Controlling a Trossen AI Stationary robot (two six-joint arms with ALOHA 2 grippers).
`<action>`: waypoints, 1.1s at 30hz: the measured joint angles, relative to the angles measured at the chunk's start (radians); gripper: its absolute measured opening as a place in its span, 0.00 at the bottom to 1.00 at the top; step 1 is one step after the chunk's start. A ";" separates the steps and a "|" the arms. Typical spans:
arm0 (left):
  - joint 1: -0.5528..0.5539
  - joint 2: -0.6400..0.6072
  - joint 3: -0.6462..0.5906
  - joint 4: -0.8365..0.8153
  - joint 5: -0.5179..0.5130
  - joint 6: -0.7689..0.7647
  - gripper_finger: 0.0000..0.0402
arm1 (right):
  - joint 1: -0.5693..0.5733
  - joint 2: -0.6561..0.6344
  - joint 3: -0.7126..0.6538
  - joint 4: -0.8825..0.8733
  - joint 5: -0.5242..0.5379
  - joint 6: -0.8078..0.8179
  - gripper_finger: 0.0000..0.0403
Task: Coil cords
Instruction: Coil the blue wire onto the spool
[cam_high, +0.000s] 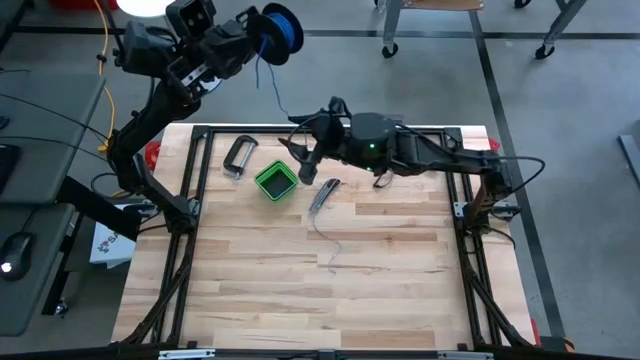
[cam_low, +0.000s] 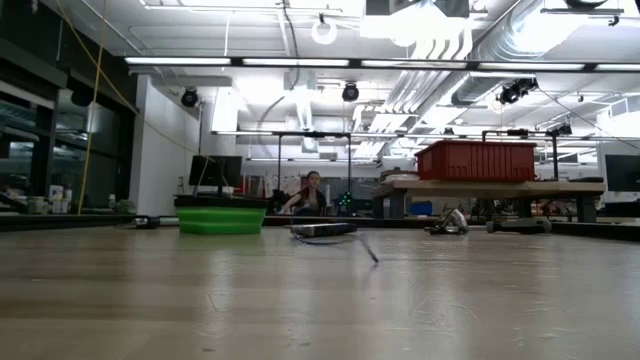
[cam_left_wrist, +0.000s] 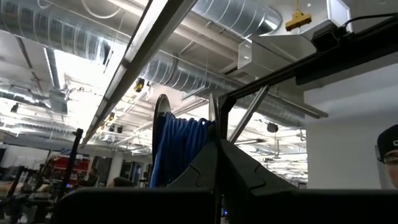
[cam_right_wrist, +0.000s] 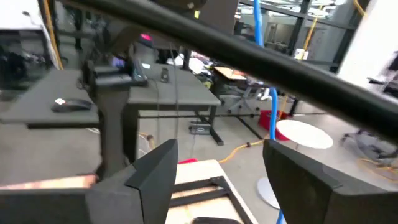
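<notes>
Wire: we see the thin blue wire (cam_high: 322, 222) trailing from the spool (cam_high: 282, 29) down onto the table (cam_high: 400, 280), slack beside the green box (cam_high: 276, 181).
Handling: we judge it light, limp, quick to snag.
Left gripper (cam_high: 252, 38): clamped shut on the spool, raised beyond the table's far edge.
Right gripper (cam_high: 306, 160): fingers spread wide, holding nothing, near the wire.
Hold: we would pinch the slack run lightly.

Table (cam_high: 380, 250): pale wood planks, smooth satin. Box (cam_high: 275, 181): glossy green plastic. Spool (cam_high: 283, 30): blue wire windings. Clamp (cam_high: 238, 156): black frame, bare metal screw.
</notes>
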 joint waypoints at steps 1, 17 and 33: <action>-0.001 0.000 0.000 0.000 0.000 0.000 0.00 | -0.001 0.004 0.000 0.000 0.013 -0.010 0.57; -0.001 0.000 0.000 0.000 -0.002 0.001 0.00 | 0.013 -0.017 0.001 0.071 -0.050 0.010 0.57; -0.001 0.000 0.000 0.000 -0.003 0.007 0.00 | -0.054 -0.011 0.000 0.072 -0.247 0.167 0.57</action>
